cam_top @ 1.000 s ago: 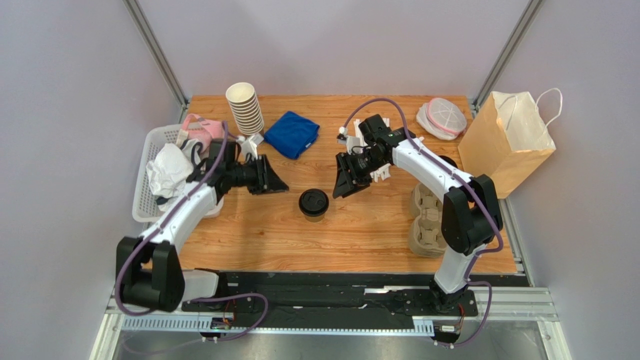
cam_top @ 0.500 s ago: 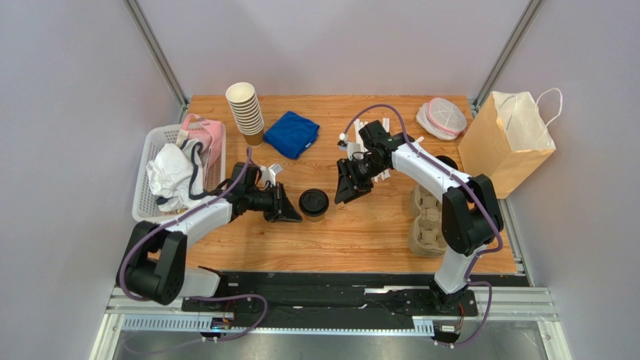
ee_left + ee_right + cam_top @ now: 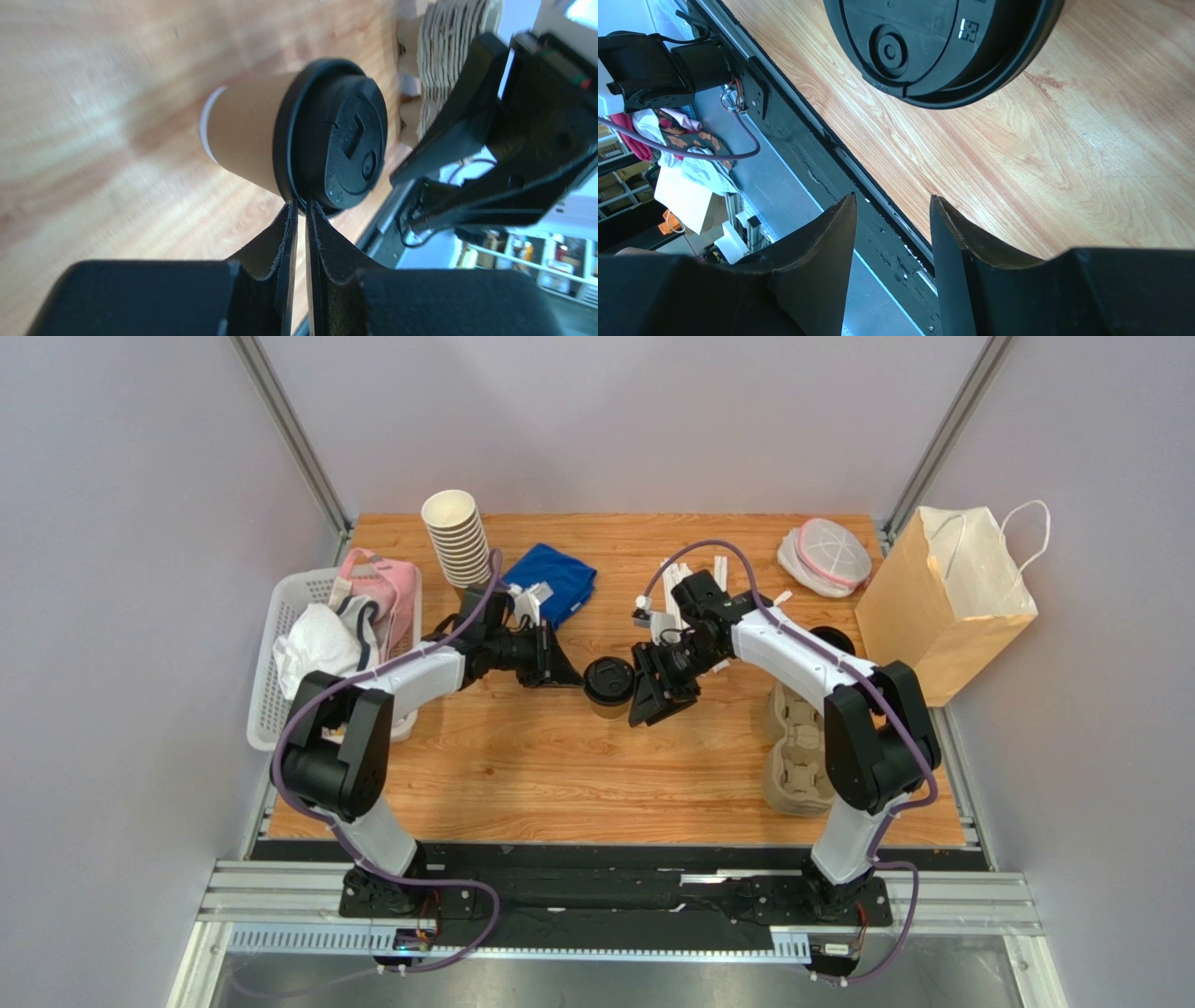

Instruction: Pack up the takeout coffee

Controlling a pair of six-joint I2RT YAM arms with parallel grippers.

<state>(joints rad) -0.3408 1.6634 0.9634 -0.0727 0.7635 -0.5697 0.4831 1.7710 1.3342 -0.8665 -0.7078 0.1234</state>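
The takeout coffee [image 3: 610, 681] is a brown paper cup with a black lid [image 3: 337, 133], near the middle of the wooden table. My left gripper [image 3: 572, 676] reaches it from the left. Its fingertips [image 3: 298, 206] are shut on nothing, against the lid's rim, with only a thin slit between them. I cannot tell whether the cup's base touches the table. My right gripper [image 3: 650, 703] stands just right of the cup, open, with nothing between its fingers [image 3: 892, 203]. The lid [image 3: 941, 42] fills the top of the right wrist view, beyond those fingertips.
A brown paper bag [image 3: 947, 595] stands at the right edge, with a cardboard cup carrier [image 3: 797, 749] in front of it. At the back are a stack of paper cups [image 3: 459, 539], a blue cloth [image 3: 547, 581] and bagged lids [image 3: 825, 556]. A white basket [image 3: 267, 679] of cloths is on the left.
My left gripper closed, swung to the cup and pushed against its lid rim; the cup has shifted back and to the right. The right gripper came closer to the cup, still open.
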